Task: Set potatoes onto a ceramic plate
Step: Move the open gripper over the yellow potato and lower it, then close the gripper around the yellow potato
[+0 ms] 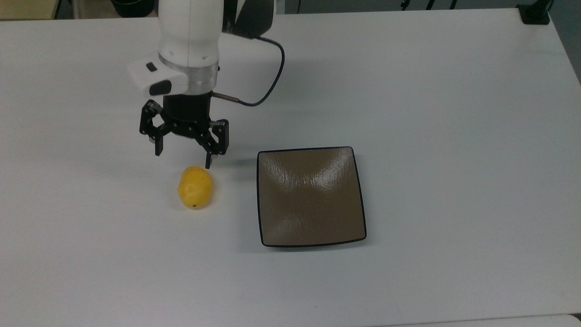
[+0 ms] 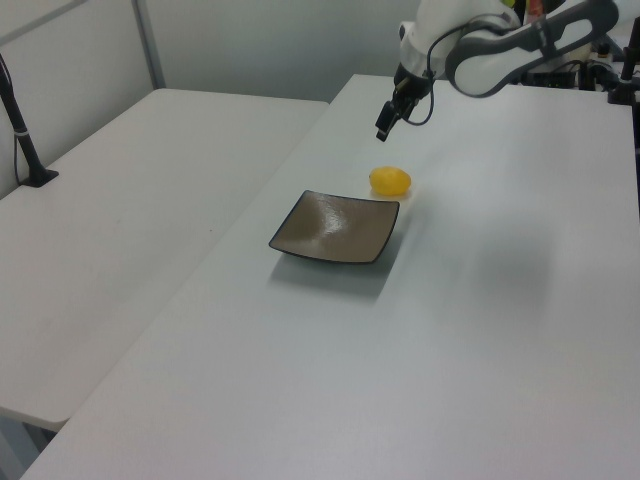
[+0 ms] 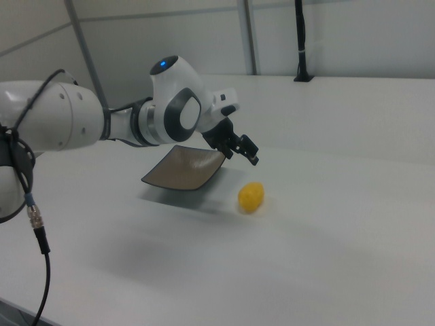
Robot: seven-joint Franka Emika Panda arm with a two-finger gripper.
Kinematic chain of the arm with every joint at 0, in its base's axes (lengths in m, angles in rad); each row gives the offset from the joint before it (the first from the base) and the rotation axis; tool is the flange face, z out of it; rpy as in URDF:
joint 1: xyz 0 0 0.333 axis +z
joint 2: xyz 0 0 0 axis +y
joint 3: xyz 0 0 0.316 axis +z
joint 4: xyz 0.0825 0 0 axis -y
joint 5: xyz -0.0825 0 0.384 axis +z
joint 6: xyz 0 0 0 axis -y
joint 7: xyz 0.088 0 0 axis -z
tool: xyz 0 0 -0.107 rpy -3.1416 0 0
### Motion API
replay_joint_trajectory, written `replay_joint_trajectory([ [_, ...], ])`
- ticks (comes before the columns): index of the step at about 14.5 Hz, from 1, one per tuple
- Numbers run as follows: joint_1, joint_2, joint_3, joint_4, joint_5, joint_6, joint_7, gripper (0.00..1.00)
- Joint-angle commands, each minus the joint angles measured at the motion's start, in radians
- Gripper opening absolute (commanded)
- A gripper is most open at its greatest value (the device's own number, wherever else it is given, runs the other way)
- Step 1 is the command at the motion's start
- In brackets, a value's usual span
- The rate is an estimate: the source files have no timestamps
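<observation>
- The potato [image 1: 195, 187] lies on the white table [image 1: 454, 136] left of centre in the top view, just left of the brown ceramic plate [image 1: 311, 196], apart from it.
- The gripper [image 1: 183, 157] hangs just above the potato's upper edge in the top view, fingers spread wide, empty; the left view shows it raised off the table.

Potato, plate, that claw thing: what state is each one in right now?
potato: lying on the table, not held, beside the plate.
ceramic plate: flat on the table, nothing on it.
gripper: open, holding nothing, above the table near the potato.
table: bears the potato and plate.
</observation>
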Motion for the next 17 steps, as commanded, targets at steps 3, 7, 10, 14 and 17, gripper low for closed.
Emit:
replay_joint_trajectory([
  [3,0.007,0.115,-0.008,0.104,-0.026,0.015,-0.014,1.0],
  [7,0.005,0.146,-0.008,0.109,-0.135,0.016,-0.012,1.0],
  [10,0.005,0.166,-0.006,0.109,-0.158,0.016,-0.012,1.0],
  [14,0.007,0.192,-0.003,0.112,-0.176,0.018,-0.011,1.0],
  [17,0.007,0.219,0.004,0.109,-0.176,0.067,-0.008,1.0],
])
